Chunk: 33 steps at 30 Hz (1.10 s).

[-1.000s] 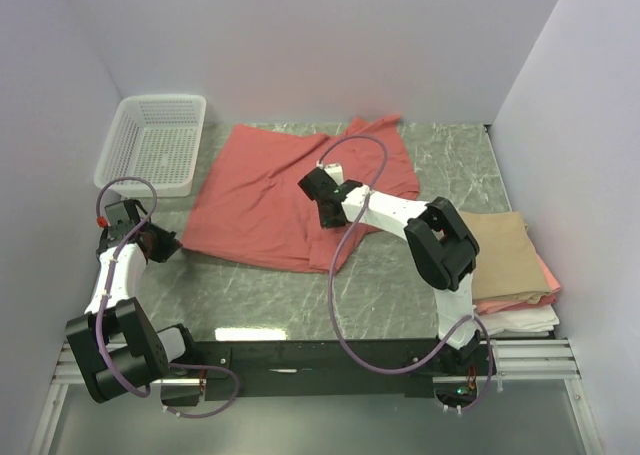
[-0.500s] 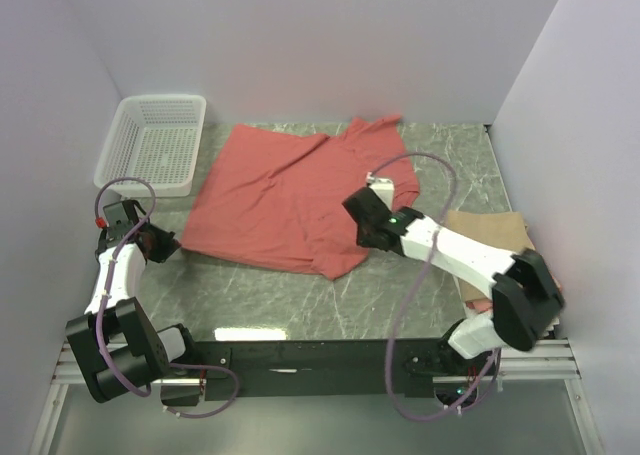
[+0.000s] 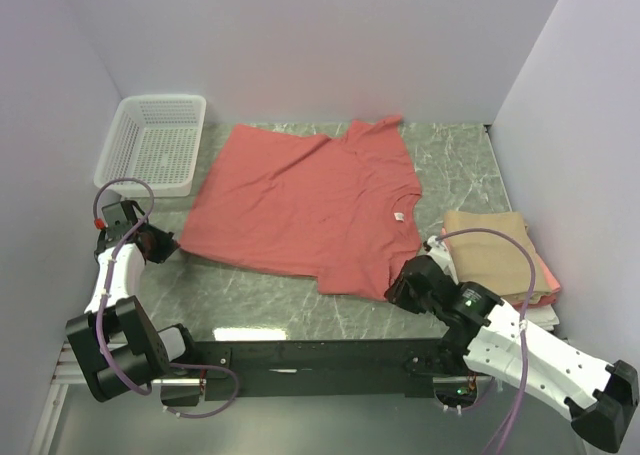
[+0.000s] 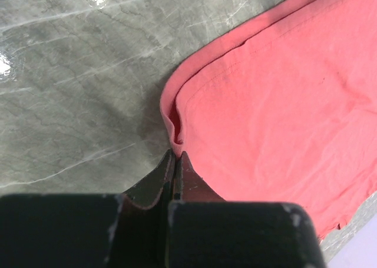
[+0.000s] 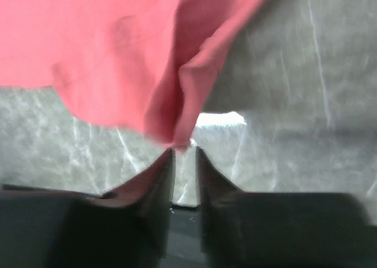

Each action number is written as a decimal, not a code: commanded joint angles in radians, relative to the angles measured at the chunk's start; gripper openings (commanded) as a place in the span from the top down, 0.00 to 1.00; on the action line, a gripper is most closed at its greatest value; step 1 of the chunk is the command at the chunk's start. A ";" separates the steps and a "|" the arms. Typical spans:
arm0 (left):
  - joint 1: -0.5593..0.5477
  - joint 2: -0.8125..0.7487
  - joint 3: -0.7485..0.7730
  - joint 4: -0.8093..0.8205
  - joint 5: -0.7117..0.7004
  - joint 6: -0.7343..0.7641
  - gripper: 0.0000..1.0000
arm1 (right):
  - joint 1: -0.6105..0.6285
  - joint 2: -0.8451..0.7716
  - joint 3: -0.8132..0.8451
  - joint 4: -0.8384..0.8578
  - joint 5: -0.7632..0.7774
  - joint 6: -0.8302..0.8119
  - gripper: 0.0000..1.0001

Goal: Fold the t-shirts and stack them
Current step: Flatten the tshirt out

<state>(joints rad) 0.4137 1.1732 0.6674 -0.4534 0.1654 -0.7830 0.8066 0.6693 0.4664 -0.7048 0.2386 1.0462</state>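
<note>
The large salmon-red t-shirt [image 3: 300, 200] lies spread over the middle of the table, its neck label facing up. My left gripper [image 3: 172, 245] is shut on the shirt's left near corner, and the hem is pinched between the tips in the left wrist view [image 4: 175, 155]. My right gripper [image 3: 398, 290] is at the shirt's near right corner. In the right wrist view [image 5: 184, 151] its jaws stand a little apart, with a blurred fold of the shirt [image 5: 118, 56] just beyond the tips. Folded tan [image 3: 495, 255], pink [image 3: 545, 275] and white [image 3: 535, 320] shirts are stacked at the right.
A white mesh basket [image 3: 155, 145] stands at the back left. Walls close in the table on the left, back and right. The right arm stretches low along the near right edge, next to the folded stack.
My right gripper has pulled back from the shirt's middle to the near right, dragging the folded-over part with it. The shirt now lies opened out. The left arm has not moved.
</note>
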 commanded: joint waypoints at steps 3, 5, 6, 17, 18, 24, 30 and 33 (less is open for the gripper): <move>0.010 -0.001 0.005 0.019 0.008 -0.007 0.99 | 0.025 -0.034 0.033 -0.091 0.019 0.095 0.47; 0.011 -0.001 0.003 0.021 0.008 -0.007 0.99 | 0.019 -0.005 0.066 -0.140 0.098 0.098 0.41; 0.013 -0.003 0.001 0.022 0.008 -0.007 0.99 | -0.006 0.010 0.093 -0.153 0.114 0.092 0.39; 0.016 -0.007 0.001 0.016 0.019 -0.007 0.99 | -0.331 0.286 0.066 0.111 -0.027 -0.066 0.44; 0.014 -0.007 0.001 0.016 0.019 -0.004 0.99 | -0.340 0.291 0.045 0.132 -0.048 -0.068 0.46; 0.016 -0.010 -0.006 0.021 0.022 -0.002 0.99 | -0.359 0.322 -0.043 0.226 -0.107 -0.022 0.46; 0.014 -0.012 -0.005 0.019 0.025 -0.001 0.99 | -0.362 0.300 -0.069 0.215 -0.094 0.024 0.48; 0.016 -0.010 -0.008 0.022 0.028 -0.002 0.99 | -0.363 0.285 -0.083 0.228 -0.093 0.041 0.50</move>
<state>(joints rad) 0.4225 1.1759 0.6647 -0.4530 0.1761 -0.7830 0.4496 0.9726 0.4034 -0.4995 0.1337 1.0512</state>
